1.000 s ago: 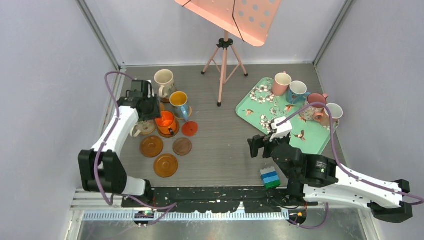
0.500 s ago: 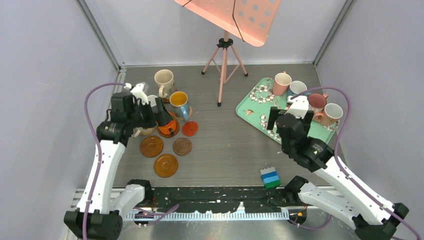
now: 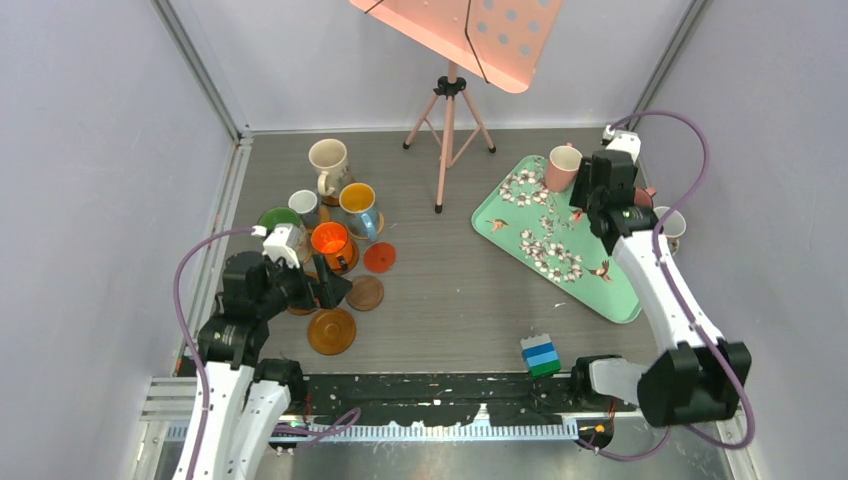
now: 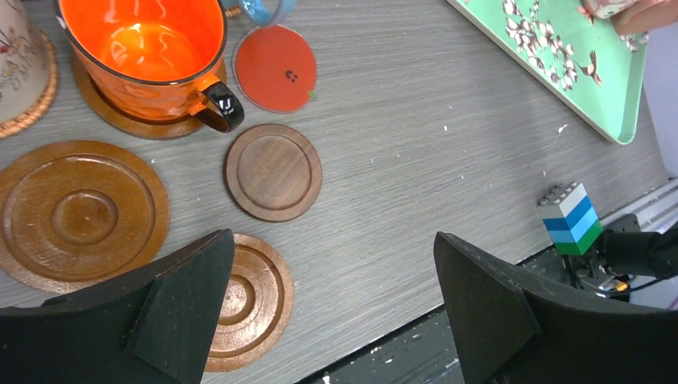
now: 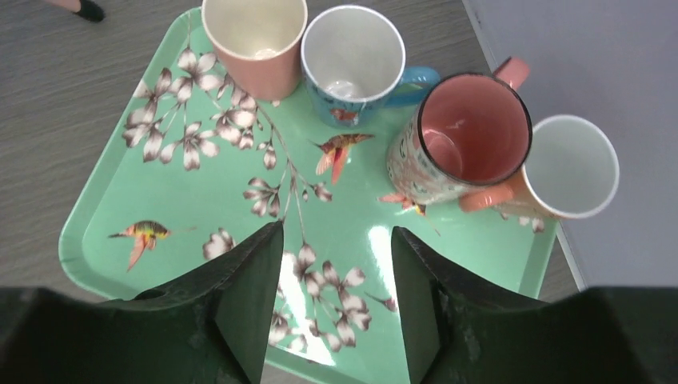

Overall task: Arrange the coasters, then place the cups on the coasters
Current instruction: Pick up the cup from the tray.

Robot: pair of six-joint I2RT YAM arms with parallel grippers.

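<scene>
Right gripper (image 5: 336,264), half spread and empty, hangs above the cups (image 5: 256,36) on the tray (image 5: 112,200); pinch one free rim, clear of neighbours. Left gripper (image 4: 328,272), spread wide, hovers over bare coasters (image 4: 273,171)

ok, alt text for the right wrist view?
Four empty mugs stand at the far end of a mint floral tray: a pink mug, a blue mug, a floral mug with pink inside, and a white-lined mug at the right edge. The right end effector hovers open over the tray's near half, holding nothing.
</scene>
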